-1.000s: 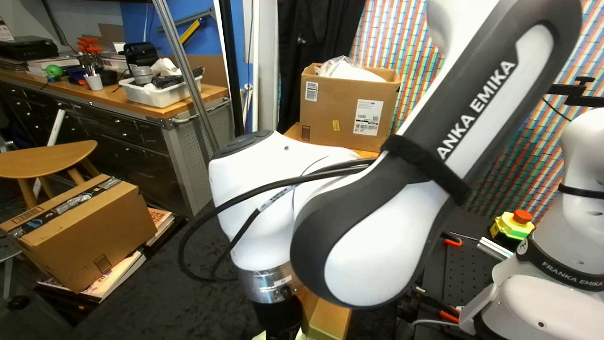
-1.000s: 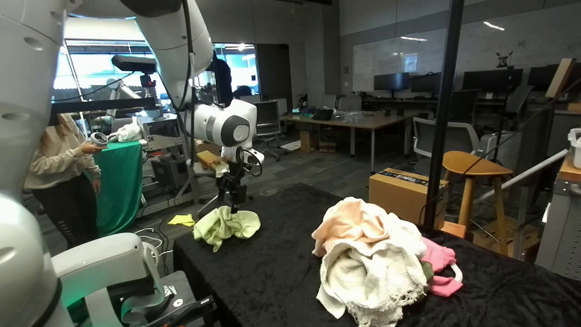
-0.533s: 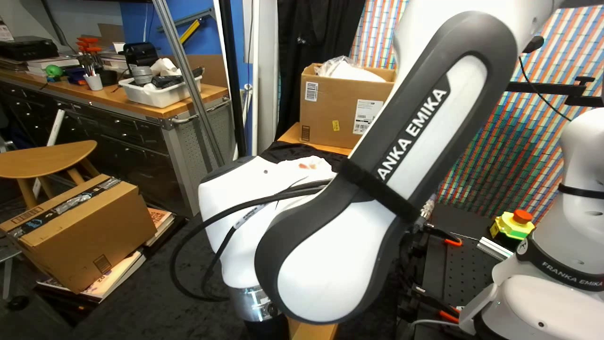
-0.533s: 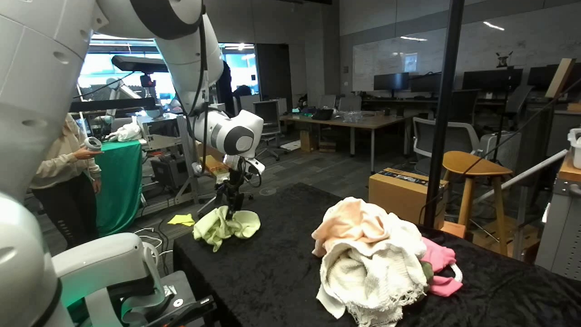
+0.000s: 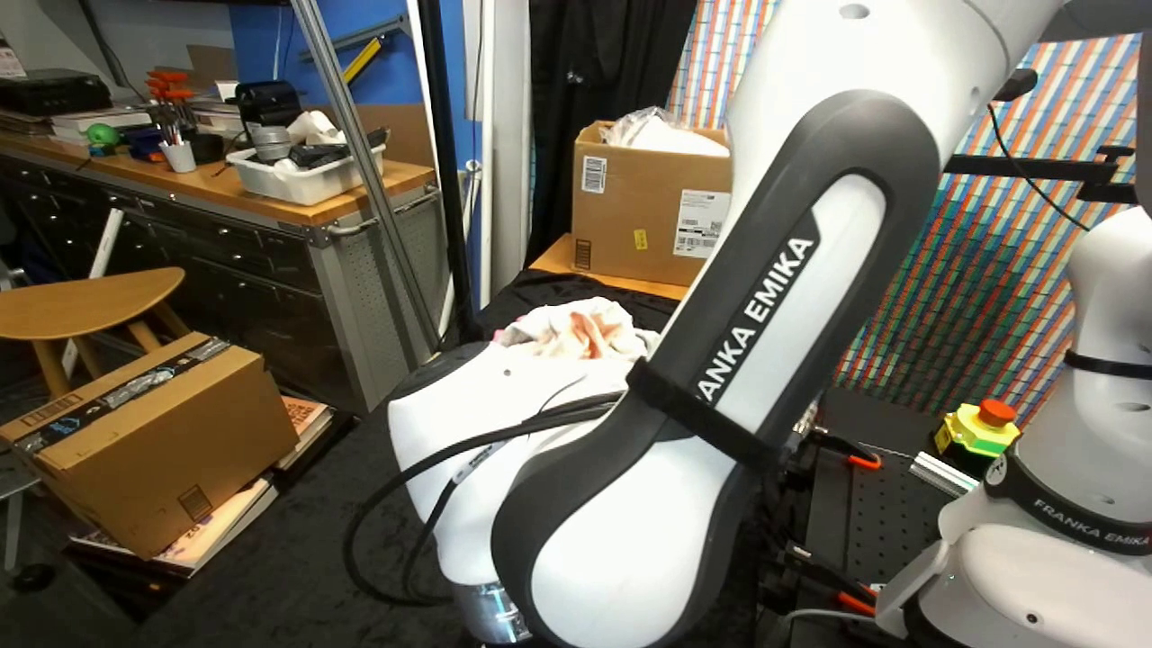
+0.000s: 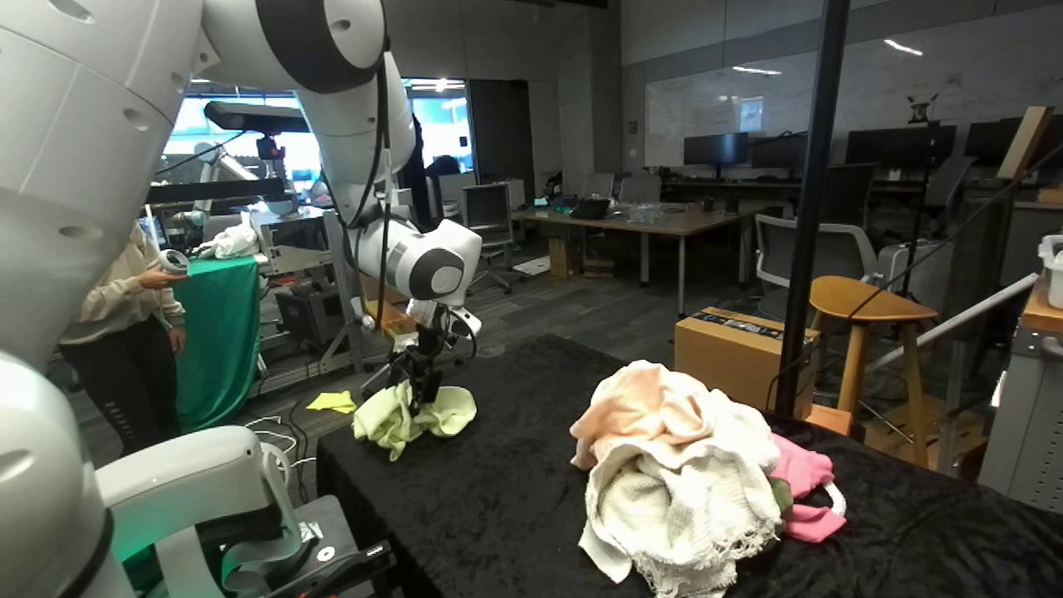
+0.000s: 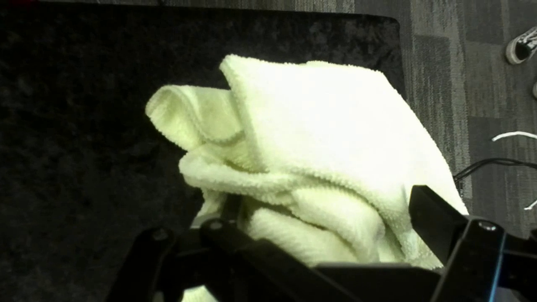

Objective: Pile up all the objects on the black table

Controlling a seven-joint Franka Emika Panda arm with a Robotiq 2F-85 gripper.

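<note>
Moved since a second ago: arm [image 5: 648,504], lower; gripper [image 7: 327,205], brought down from just above the green cloth [image 6: 386,419] to among its folds. The cloths lie as before.

Gripper: jaws wide apart, gripping nothing, one to either side of the bunched folds; contact uncertain.

Green cloth: pale, plush terry with rounded hem; crumpled beneath, one broad flap uppermost. Rests on the black table [image 6: 498,507] near its edge, well apart from the heap [image 6: 677,465].

Black table: crushed velvet, matte, dappled.

Heap, on the same table: peach cloth [image 6: 644,407], soft nap, gathered in ruffles, uppermost; cream rag [image 6: 689,502], coarse weave, frayed lower edge, in front; pink towel [image 6: 801,469], bunched, at one side; white cord loop [image 6: 837,498], curved, beside the pink.

By view. Wrist view alone: dark shoe [image 7: 518,50] with pale rim, on striped grey carpet [image 7: 440,84]; the green cloth's hem in close detail. In an exterior view alone: open carton [image 5: 630,202], brown cardboard, clear film [image 5: 643,121] at its mouth; stop button [image 5: 996,412], red dome on yellow housing; of the heap, upper folds only, above the arm. In an exterior view alone: the fuller heap; green drape [image 6: 217,340], hanging in folds. In both exterior views: taped box [image 5: 180,441], brown cardboard, black printed strip.
</note>
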